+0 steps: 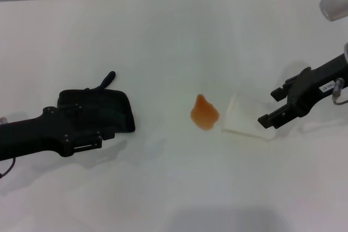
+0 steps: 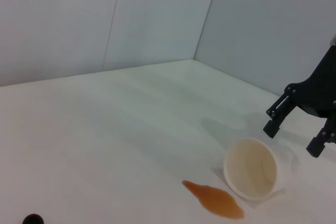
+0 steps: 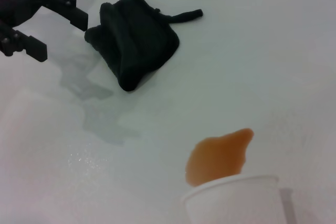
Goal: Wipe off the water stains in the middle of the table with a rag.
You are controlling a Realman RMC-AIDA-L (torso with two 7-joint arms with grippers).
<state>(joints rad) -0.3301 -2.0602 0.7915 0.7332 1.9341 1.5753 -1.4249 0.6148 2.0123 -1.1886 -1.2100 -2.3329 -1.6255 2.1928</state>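
Left gripper (image 1: 89, 134) sits at the lower left, fingers spread open right at the rag (image 1: 109, 110), not gripping it. The water stains (image 1: 204, 113) lie mid-frame, off to the rag's right, so the right arm's closest.

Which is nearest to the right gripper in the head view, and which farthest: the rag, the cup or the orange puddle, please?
From the right gripper:
1. Cup, lying on its side just beside it.
2. Orange puddle, mid-table, beyond the cup.
3. Rag, far across, at the left gripper.
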